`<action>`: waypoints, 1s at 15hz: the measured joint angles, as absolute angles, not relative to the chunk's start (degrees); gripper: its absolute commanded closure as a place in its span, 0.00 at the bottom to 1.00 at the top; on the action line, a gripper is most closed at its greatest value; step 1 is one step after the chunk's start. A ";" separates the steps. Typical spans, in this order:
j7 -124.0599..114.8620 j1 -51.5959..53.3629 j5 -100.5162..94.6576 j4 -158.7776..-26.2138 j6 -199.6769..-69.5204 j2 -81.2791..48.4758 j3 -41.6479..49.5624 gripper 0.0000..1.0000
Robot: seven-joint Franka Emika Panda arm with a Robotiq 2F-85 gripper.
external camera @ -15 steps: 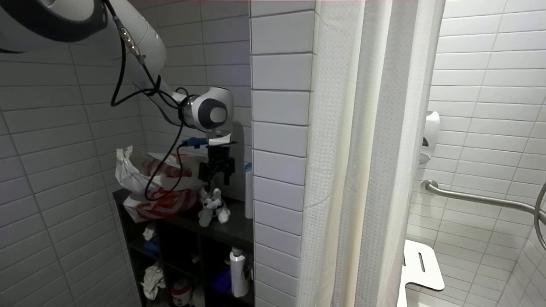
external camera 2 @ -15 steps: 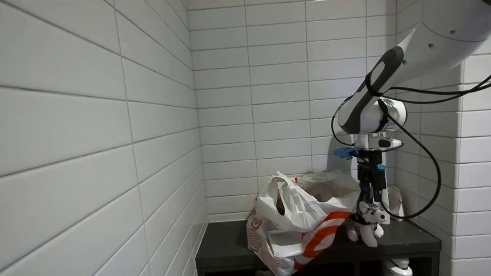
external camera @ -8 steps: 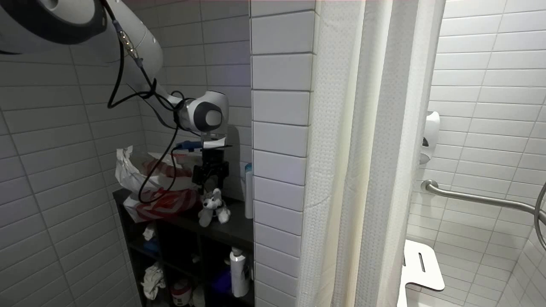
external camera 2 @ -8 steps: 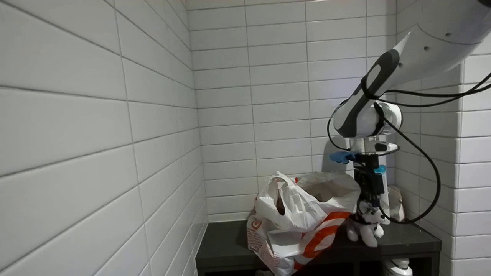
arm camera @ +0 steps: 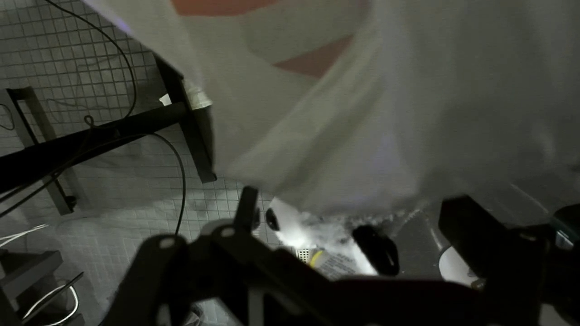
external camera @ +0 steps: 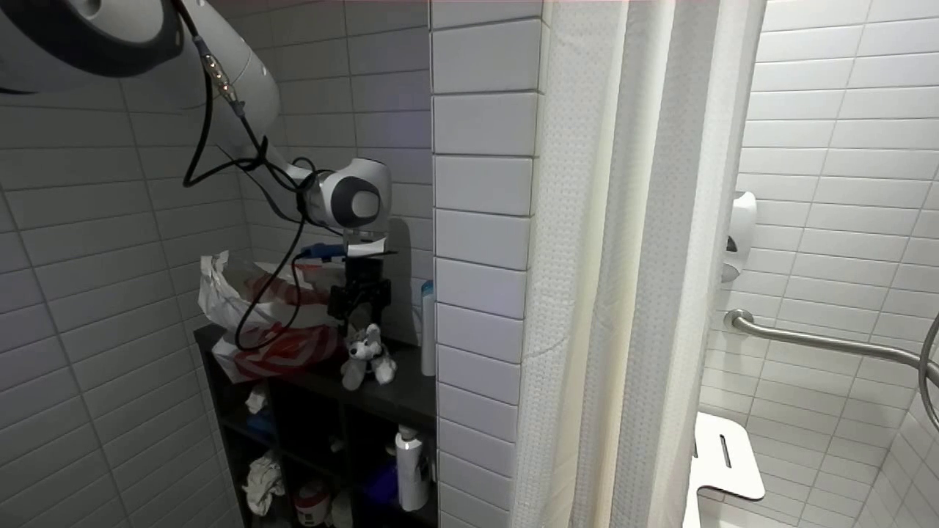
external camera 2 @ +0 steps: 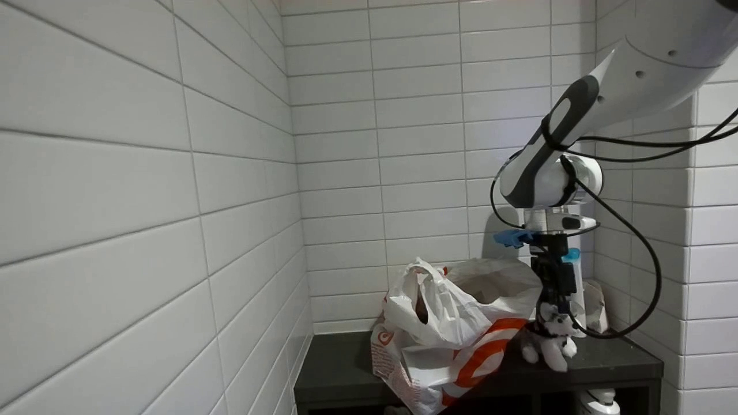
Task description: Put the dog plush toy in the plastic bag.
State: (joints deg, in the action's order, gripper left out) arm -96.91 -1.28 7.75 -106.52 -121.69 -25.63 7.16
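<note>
While its two fingers [arm camera: 471, 235] stand wide apart, the black claw [arm camera: 353, 206] grips nothing. Below it, the furry grey-and-white husky plush toy [external camera 2: 550, 349] sits upright on the dark, flat tabletop [external camera 2: 340, 363]; whether they touch, one cannot tell. Just beside the toy lies the plastic bag [external camera 2: 455, 334], thin, wrinkled, white with red curved bands.
</note>
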 measured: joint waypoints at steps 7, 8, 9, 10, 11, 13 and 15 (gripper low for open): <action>-96.06 -1.27 8.65 -106.50 -121.60 -27.62 6.24 0.32; -95.85 -1.27 9.02 -106.49 -121.60 -27.88 6.13 0.39; -95.54 -1.28 9.42 -106.41 -121.60 -28.08 6.06 0.48; -95.14 -1.28 9.82 -106.35 -121.60 -28.14 6.06 0.56; -94.88 -1.32 10.20 -106.28 -121.60 -28.14 6.06 0.62; -94.65 -1.37 10.65 -106.05 -121.57 -28.14 6.06 0.73; -94.44 -1.37 10.79 -105.77 -121.51 -28.14 6.06 0.78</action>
